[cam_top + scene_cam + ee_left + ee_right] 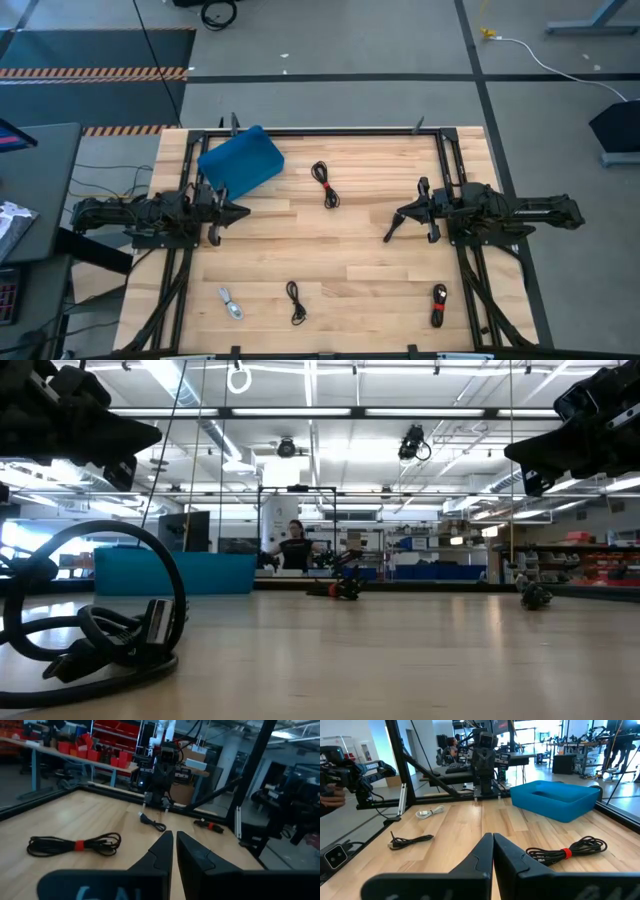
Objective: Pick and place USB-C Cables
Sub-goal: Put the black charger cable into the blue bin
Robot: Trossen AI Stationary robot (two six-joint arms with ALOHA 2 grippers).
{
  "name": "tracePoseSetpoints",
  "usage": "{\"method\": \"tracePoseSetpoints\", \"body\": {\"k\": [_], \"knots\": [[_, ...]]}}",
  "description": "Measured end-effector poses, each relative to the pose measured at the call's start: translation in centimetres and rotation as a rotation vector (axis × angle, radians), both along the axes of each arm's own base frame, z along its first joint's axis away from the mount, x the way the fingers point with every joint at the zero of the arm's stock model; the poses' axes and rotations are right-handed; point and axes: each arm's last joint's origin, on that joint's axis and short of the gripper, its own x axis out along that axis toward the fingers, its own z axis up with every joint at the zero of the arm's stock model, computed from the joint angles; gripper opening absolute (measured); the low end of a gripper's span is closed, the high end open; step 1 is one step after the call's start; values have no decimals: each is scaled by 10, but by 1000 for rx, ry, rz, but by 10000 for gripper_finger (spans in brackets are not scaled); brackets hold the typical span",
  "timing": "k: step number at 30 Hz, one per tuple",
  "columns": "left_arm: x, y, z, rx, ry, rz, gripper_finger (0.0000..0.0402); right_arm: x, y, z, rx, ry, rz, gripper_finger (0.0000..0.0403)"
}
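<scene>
Several small coiled cables lie flat on the wooden table. A black one with a red tie (325, 184) (75, 845) (567, 851) sits toward the far side. A black one (296, 302) (410, 840) (90, 625), a whitish-grey one (231, 303) (430, 811) and a black-and-red one (439, 305) (210, 826) lie along the near edge. One more short dark cable (152, 822) (390, 232) lies under my right gripper's tip. My left gripper (240, 211) (174, 840) hovers shut at the left. My right gripper (397, 214) (493, 840) hovers shut at the right. The two face each other.
A blue bin (240, 160) (557, 797) stands at the far left corner, just beyond my left arm. A black frame (330, 131) runs around the table edges. In the room beyond, a person (295, 545) shows behind the table and a hand (332, 795) holds a camera rig.
</scene>
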Motion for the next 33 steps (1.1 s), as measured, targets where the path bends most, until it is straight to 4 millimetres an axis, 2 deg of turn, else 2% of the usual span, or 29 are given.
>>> {"method": "tracePoseSetpoints", "body": {"k": [16, 20, 27, 33], "knots": [[0, 0, 3, -77, -38, -6, 30, 0, 0, 1, -21, -10, 2, 18], [-1, 0, 8, -77, -81, -7, 30, 0, -2, 1, -159, -14, -61, 18], [-1, 0, 9, -110, -103, -7, 30, 0, -3, 3, -251, -30, -85, 18], [-1, 0, 10, -123, -111, -2, 30, 0, -3, 7, -187, -68, -88, 18]]}}
